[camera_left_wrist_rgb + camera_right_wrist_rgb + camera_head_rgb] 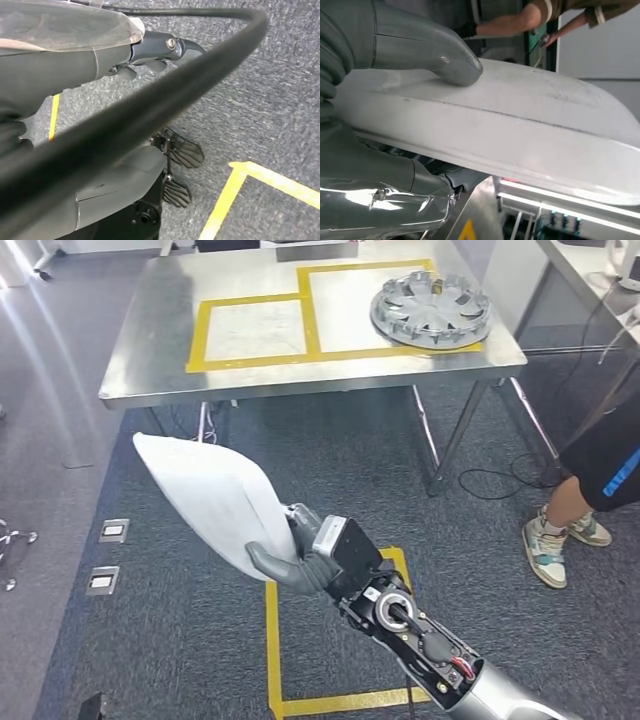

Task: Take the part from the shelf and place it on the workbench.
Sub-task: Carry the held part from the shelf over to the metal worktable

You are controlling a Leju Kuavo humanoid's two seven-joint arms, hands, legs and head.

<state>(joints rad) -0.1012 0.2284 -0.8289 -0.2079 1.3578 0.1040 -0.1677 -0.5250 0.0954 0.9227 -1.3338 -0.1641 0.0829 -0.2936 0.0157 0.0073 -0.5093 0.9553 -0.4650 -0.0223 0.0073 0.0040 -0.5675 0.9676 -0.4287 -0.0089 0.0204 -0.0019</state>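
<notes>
Gripping a smooth white curved shell-shaped part point(211, 498) by its near end, the right hand point(298, 558) holds it out above the carpet, well short of the steel bench point(151, 350), where its long overhang could lever it loose.

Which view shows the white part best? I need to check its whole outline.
The head view: the white part shows whole, held by the right hand above the carpet, short of the workbench. The right wrist view shows its long side close up, thumb pressed on it, ends cut off. The left wrist view looks at the floor.
</notes>
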